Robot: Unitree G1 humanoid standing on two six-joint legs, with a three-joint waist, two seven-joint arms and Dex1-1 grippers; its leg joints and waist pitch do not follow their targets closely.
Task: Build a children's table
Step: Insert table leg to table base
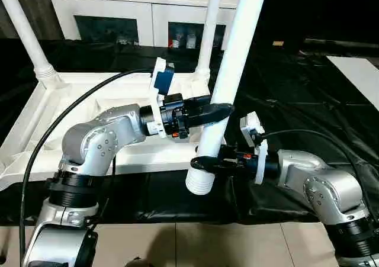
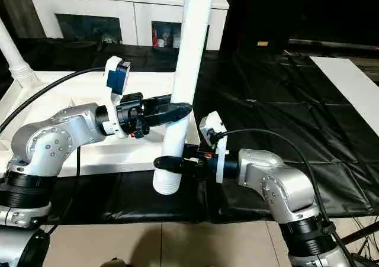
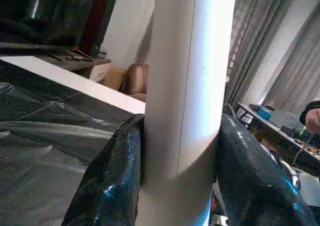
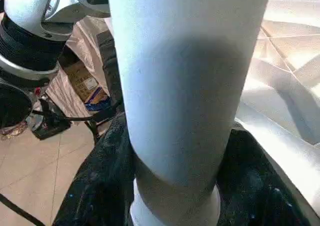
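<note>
With both black-fingered grippers, left and right, pinching the long white tapered plastic tube leg upright by the near right corner of the upturned white ribbed tabletop, risks slipping or missing a corner socket.

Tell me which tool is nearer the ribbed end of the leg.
Right. The right tool clamps the leg just above its ribbed end; the left tool grips the same leg higher up the tube.

White cabinet, black sheeting, tiled floor
</note>
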